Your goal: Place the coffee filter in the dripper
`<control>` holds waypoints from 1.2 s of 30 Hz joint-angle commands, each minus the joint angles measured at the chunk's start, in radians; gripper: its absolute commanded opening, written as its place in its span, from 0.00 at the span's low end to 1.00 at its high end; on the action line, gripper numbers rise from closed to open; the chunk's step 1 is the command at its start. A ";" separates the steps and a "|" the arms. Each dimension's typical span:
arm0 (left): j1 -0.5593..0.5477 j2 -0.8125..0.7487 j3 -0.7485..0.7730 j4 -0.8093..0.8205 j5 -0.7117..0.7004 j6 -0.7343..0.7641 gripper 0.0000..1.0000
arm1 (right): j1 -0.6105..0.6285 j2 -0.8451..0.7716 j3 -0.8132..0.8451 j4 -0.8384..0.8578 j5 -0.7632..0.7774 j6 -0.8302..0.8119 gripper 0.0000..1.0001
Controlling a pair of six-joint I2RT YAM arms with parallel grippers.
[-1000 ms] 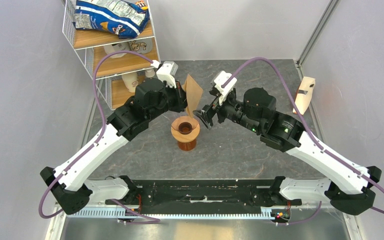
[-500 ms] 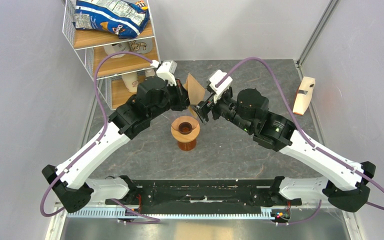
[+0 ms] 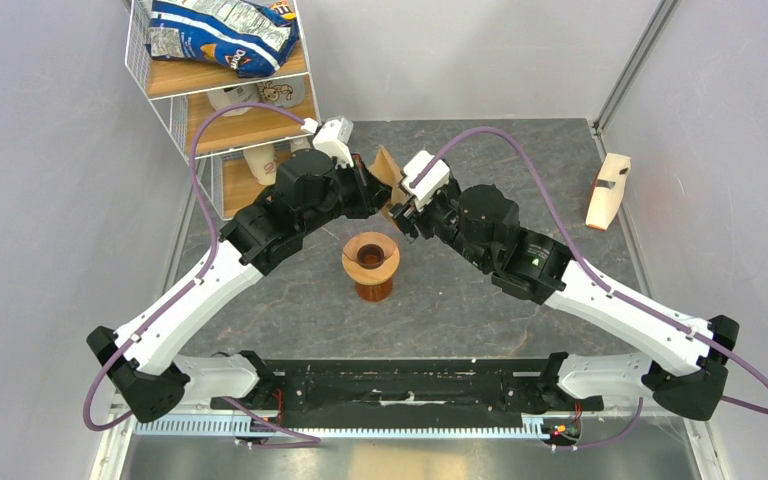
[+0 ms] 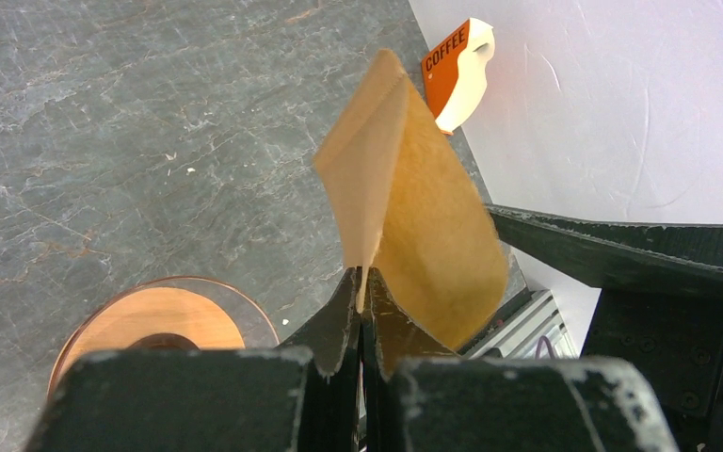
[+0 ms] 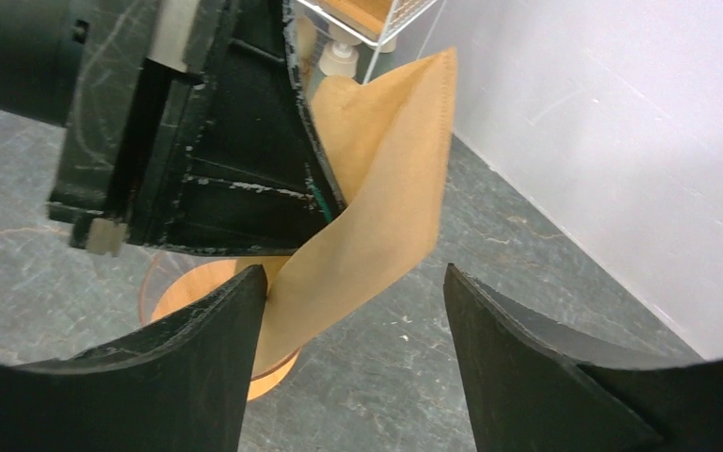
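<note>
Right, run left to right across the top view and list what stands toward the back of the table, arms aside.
From the left: wire shelf rack → coffee filter → orange and cream coffee packet. The dripper overlaps the filter in left-right position, so it is left out of the order.

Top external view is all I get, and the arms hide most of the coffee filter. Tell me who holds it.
Observer: The left jaws are shut on the coffee filter, pinching its side edge.
Operator: Report the right jaws.
Observer: Open, with the filter's lower part in the gap, close by one jaw and clear of the other.
Operator: Describe the filter's shape.
Observer: Partly opened: its two layers stand apart near the top.
</note>
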 commanded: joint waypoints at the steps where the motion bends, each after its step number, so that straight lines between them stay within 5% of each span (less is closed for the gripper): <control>1: 0.005 -0.002 0.028 0.045 -0.010 -0.049 0.02 | 0.004 -0.007 -0.005 0.093 0.116 -0.037 0.71; 8: 0.005 0.009 0.037 0.048 -0.022 -0.044 0.02 | 0.003 0.007 -0.002 0.102 0.201 -0.050 0.58; 21: -0.023 0.003 0.039 0.052 -0.103 0.082 0.02 | -0.003 0.089 0.158 -0.087 0.259 0.184 0.74; 36: -0.036 0.002 0.055 0.065 -0.137 0.148 0.02 | -0.058 0.124 0.189 -0.218 0.237 0.292 0.63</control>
